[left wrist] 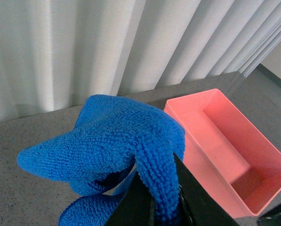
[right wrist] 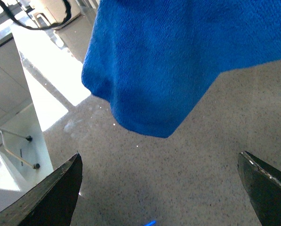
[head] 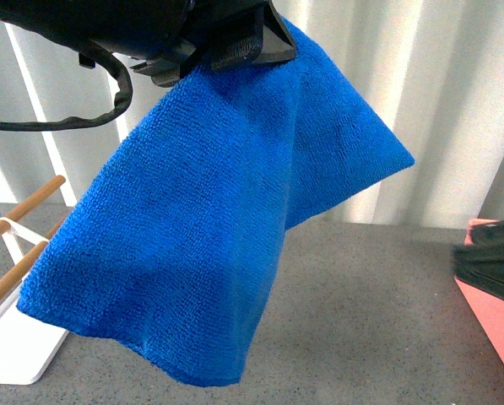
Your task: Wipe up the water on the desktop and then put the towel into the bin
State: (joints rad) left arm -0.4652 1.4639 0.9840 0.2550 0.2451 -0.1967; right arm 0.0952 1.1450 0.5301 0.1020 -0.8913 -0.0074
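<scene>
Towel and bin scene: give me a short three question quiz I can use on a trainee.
1. True or false: the towel lies flat on the desktop.
2. The bin is: A) holding the towel, B) empty, C) tipped over.
3. Fill in: the right gripper stands ____, holding nothing.
Key: 1 false, the towel hangs from the left gripper, above the desktop. 2 B. 3 open.

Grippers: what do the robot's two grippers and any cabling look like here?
Both are matte black. The left gripper has blocky housing and a black sleeved cable looping beneath it. The right gripper shows two broad, tapering black fingers.
</scene>
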